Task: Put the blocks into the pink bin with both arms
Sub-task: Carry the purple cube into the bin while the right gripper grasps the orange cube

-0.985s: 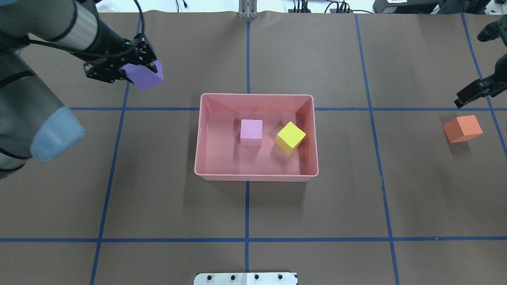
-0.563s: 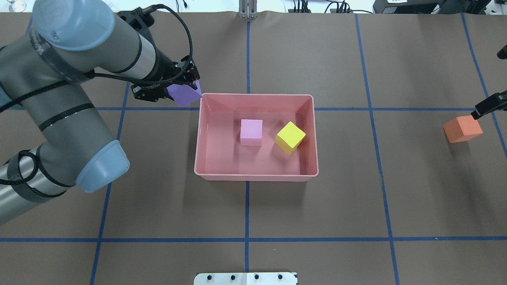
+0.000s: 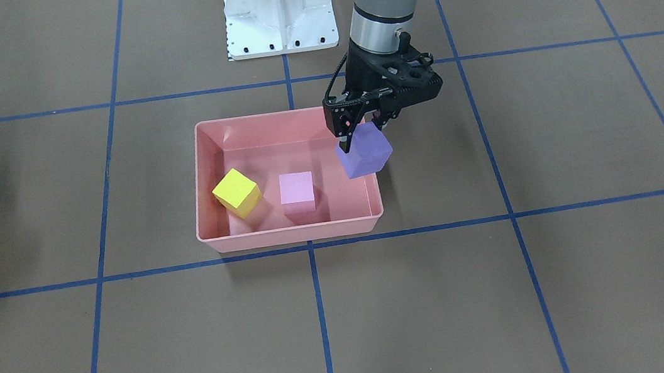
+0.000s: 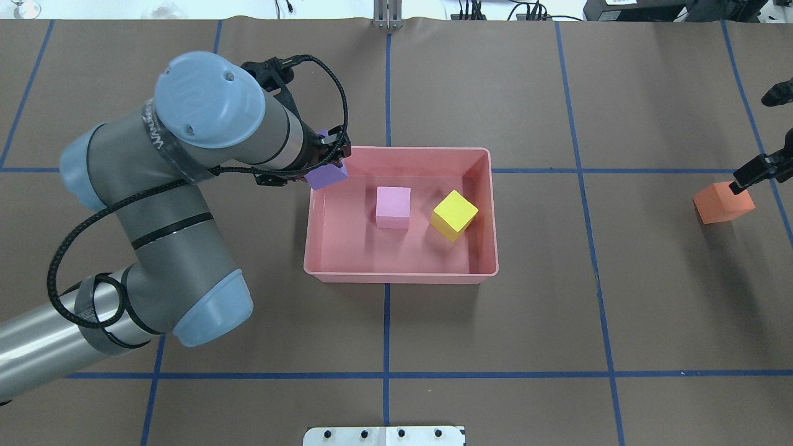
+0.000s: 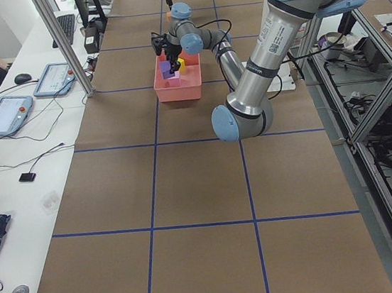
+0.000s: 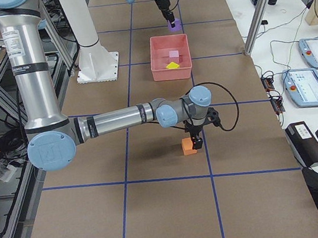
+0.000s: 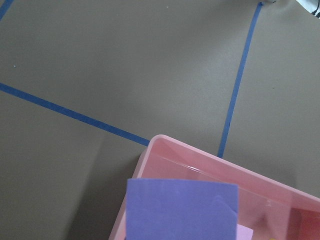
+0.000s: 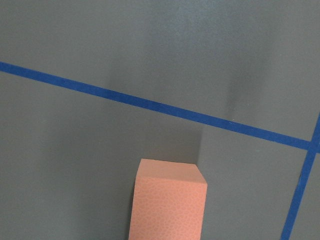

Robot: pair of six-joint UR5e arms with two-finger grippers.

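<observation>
Left gripper (image 3: 363,132) clamps the purple block (image 3: 365,153), suspended over a corner of the pink bin (image 3: 287,235). Right gripper (image 4: 745,181) sits at the orange block (image 4: 722,203), which rests well apart from the bin; the gripper is open. Pink block (image 3: 296,188) and yellow block (image 3: 236,192) lie inside the bin.

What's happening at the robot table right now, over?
Left pincer shut on purple block, over pink bin's corner. Right pincer at orange block on table, grip open. Yellow block, pink block in bin. Nothing in the way.
</observation>
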